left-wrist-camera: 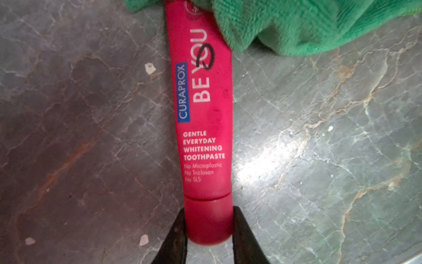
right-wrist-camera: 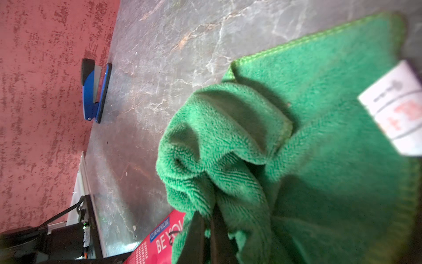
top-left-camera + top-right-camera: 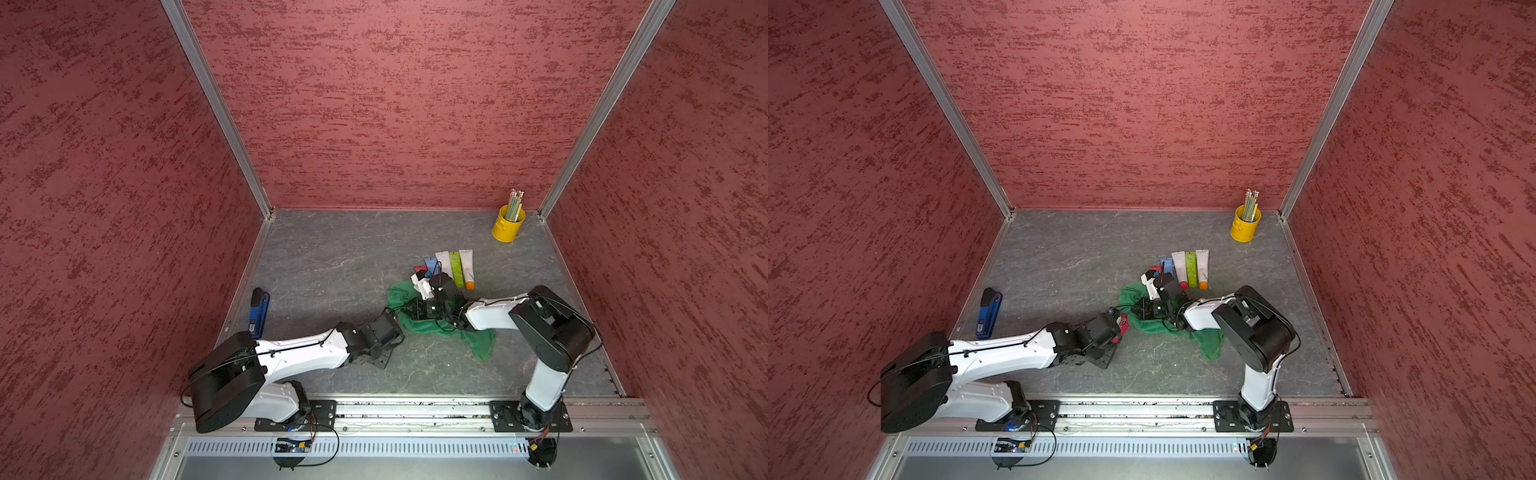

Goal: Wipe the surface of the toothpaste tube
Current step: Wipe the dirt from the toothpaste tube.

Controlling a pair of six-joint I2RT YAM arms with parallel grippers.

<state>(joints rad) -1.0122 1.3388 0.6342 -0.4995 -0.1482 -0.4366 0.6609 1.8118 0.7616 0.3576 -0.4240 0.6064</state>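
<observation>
White arm links (image 3: pixel 299 353), black joint housings (image 3: pixel 552 328), black cables (image 3: pixel 296 347), screwed base plates (image 3: pixel 324 411).

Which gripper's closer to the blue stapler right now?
Left. Left gripper, holding the red tube, is mid-table, well clear of the stapler; right gripper, clamped on the green cloth, is farther off.

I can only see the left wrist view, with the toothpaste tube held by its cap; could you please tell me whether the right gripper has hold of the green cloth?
Observer: Yes, the right gripper is shut on a bunched fold of the green cloth.
Operator: Thank you; is anything lying beyond the cloth?
Observer: Several other tubes lie side by side just past it.
Operator: And off to the left?
Observer: A blue stapler lies by the left wall, well clear of the cloth.
</observation>
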